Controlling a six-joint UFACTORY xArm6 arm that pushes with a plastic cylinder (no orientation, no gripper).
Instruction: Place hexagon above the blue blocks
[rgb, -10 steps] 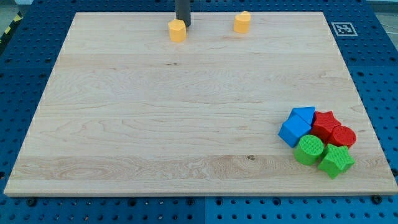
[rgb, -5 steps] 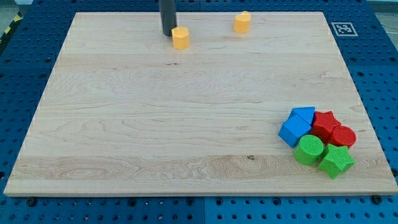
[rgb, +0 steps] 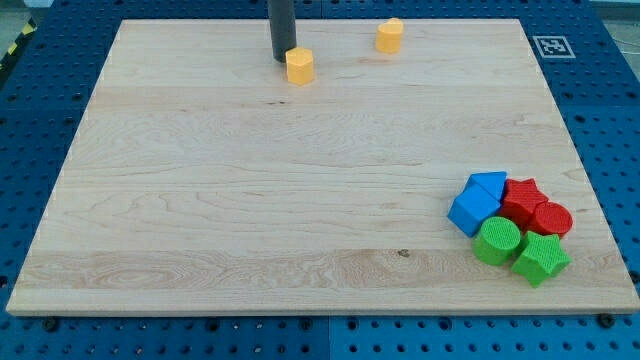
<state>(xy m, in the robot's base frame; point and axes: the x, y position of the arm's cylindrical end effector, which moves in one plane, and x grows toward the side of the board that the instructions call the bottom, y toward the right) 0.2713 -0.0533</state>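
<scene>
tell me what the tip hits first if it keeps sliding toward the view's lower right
My tip sits just up-left of the yellow hexagon, so it would meet that block first, at once; they already touch. Beyond it the board runs bare toward the blue blocks.

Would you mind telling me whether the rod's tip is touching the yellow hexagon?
Yes. In the camera view, my tip sits right against the yellow hexagon's upper-left side, with no visible gap.

The yellow hexagon block (rgb: 299, 66) has slid rightward and slightly down. The rod's tip (rgb: 281, 58) moved from its upper right to its upper left.
</scene>
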